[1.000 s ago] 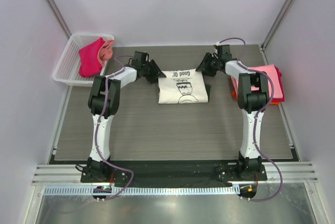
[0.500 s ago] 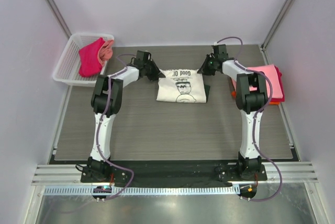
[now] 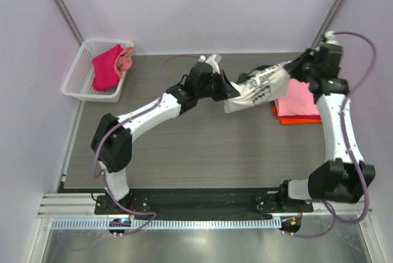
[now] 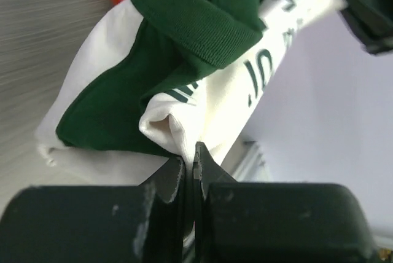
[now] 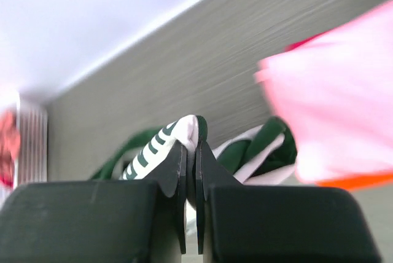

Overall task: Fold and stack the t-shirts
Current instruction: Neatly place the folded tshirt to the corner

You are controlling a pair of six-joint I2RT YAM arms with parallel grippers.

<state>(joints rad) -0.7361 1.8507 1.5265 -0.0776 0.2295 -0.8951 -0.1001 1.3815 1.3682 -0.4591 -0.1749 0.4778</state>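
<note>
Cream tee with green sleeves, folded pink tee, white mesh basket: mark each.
cream tee with green sleeves (image 3: 256, 91), top view, printed front.
folded pink tee (image 3: 301, 100), top view, top face.
white mesh basket (image 3: 75, 74), top view, left wall.

Right gripper (image 5: 191, 147) pinches cream-green tee (image 5: 161, 142) beside pink tee (image 5: 344, 109).

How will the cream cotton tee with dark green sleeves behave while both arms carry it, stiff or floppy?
Likely floppy: the cream t-shirt with dark green sleeves sags between the left gripper and right gripper. Its fold probably won't hold; a green sleeve hangs loose in the left wrist view. Probably light: thin pinches carry it.
</note>
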